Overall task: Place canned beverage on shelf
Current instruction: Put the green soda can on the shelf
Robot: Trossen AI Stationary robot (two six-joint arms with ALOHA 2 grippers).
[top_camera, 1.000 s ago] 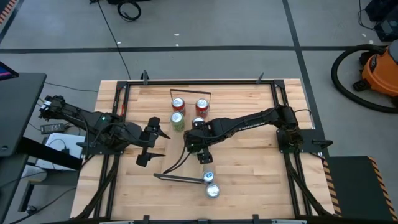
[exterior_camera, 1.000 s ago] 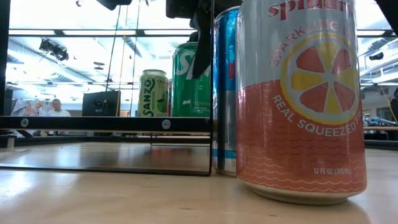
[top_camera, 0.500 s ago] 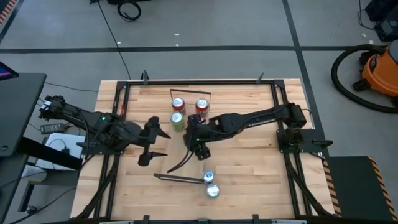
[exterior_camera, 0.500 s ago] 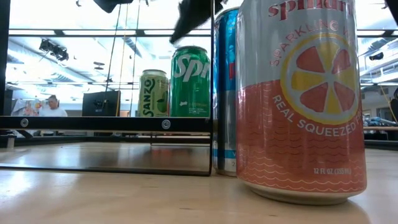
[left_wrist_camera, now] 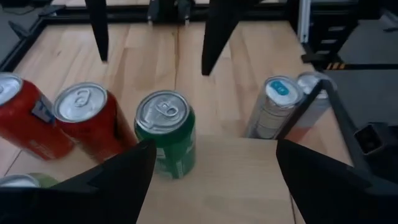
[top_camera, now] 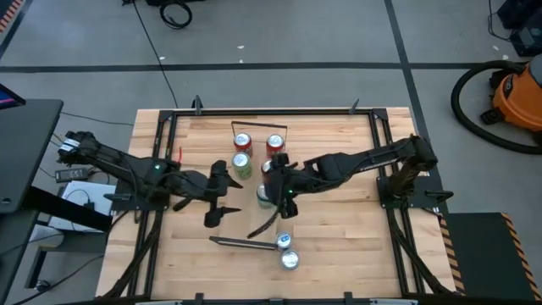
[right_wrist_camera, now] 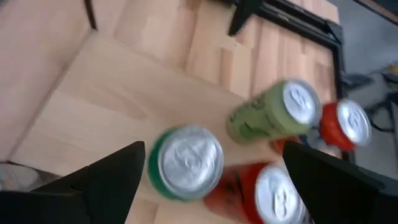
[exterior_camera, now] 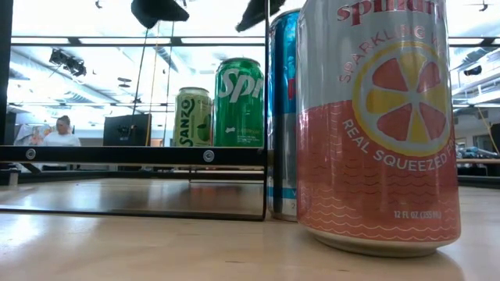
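1. Green can [exterior_camera: 238,101] lettered "Spr…" in white, standing upright on the shelf [top_camera: 241,212], near the plank's middle.
2. Just above it, right gripper [top_camera: 275,182], fingers spread wide to either side, not closed on the can.
3. Left gripper [top_camera: 222,188] hovering beside the shelf and facing that same green can, fingers likewise spread, holding nothing.
4. Behind the green can on the plank, pale green can [exterior_camera: 193,117] reading "SANZO" down its side, with a lime pictured.
5. Toward the shelf's far end, two red cans [top_camera: 243,141] seen from above; labels unreadable.
6. Closest to the low camera, large silver-and-coral can [exterior_camera: 379,125]: "Spind…" at top, "SPARKLING", "REAL SQUEEZED" around an orange-slice picture, "12 FL OZ (355 mL)" near the base.
7. Touching or nearly touching it, slim blue can [exterior_camera: 283,117] with a red mark; name hidden.
8. Both of these standing off the shelf's near wire end.
9. Far in the room, a person [exterior_camera: 58,133] seated.
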